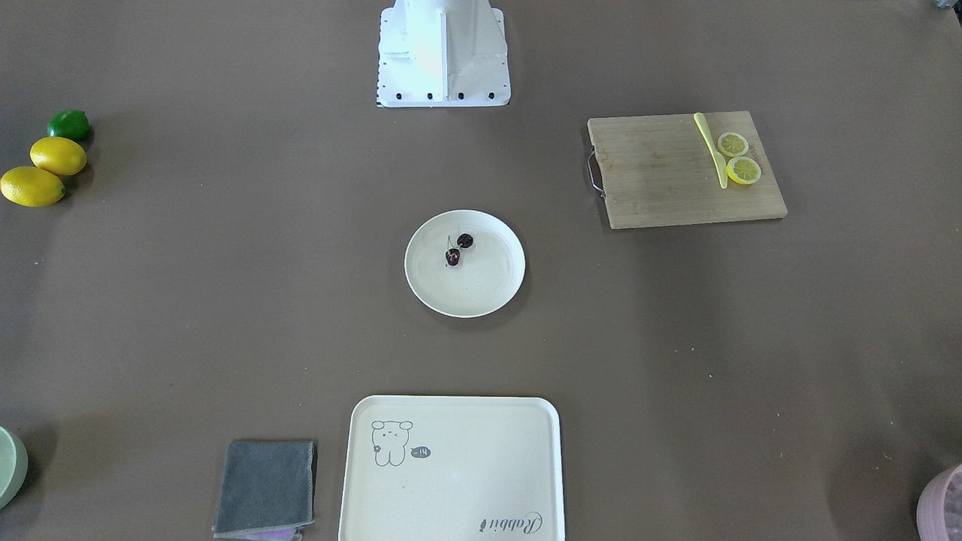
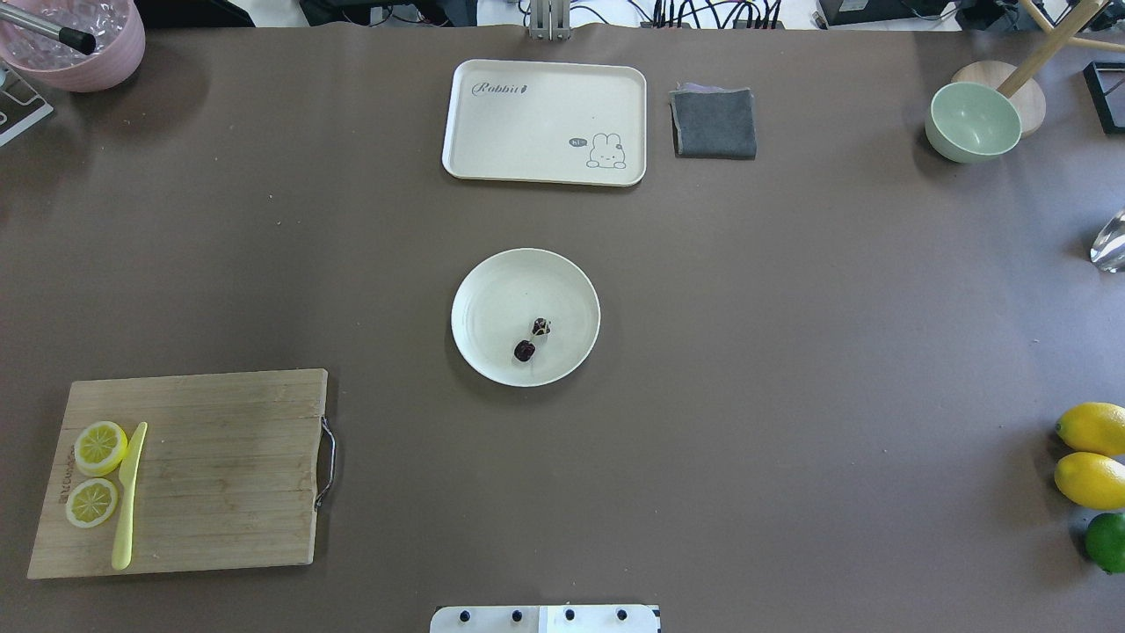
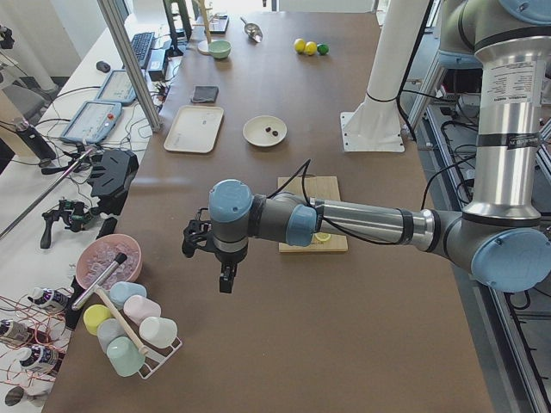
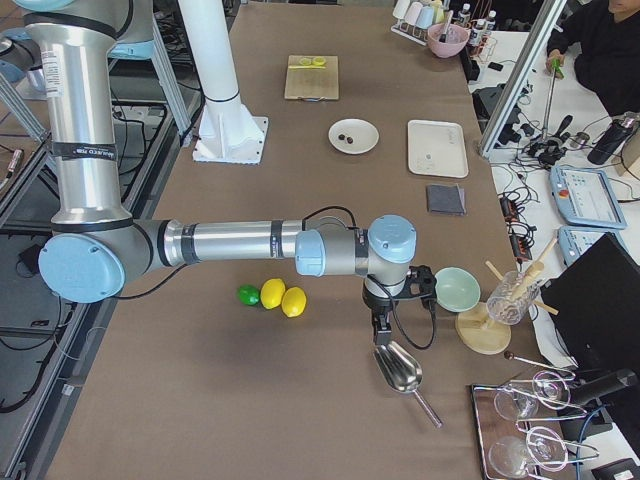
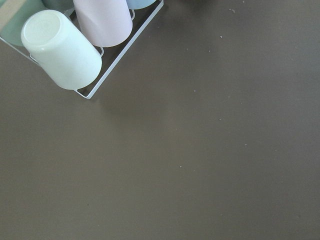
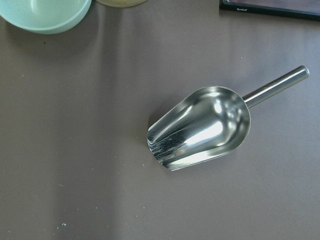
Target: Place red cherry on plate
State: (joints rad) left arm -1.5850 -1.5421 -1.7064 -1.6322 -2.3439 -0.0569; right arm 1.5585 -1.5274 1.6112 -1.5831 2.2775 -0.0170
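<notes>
At the middle of the brown table (image 2: pixel 791 352), a round cream plate (image 2: pixel 492 299). Inside it, on the half nearer the robot's base, the red cherry (image 2: pixel 531 339): two dark fruits joined by thin stems, lying on the plate's floor, clear of the rim.

Well off toward the robot's left, a wooden cutting board (image 2: pixel 228 466) with two lemon slices (image 2: pixel 99 447) and a yellow knife (image 2: pixel 128 497) just beside them. Beyond the plate, a rectangular cream tray (image 2: pixel 527 123), with a grey cloth (image 2: pixel 714 123) beside it. On the robot's right, two lemons (image 2: pixel 1092 428) and a lime (image 2: pixel 1107 542) in a row.

Over the table's left end, the left gripper (image 3: pixel 225 280), pointing down near a rack of pastel cups (image 3: pixel 129 331) and a pink bowl (image 3: pixel 108 262). Jaw opening not readable from this side view; nothing held.

Over the opposite end, the right gripper (image 4: pixel 381 335), pointing down above a metal scoop (image 6: pixel 200 127) and beside a pale green bowl (image 4: pixel 457 288). Jaw state again impossible to tell, though probably not touching the scoop.

Both grippers well apart from the plate.
</notes>
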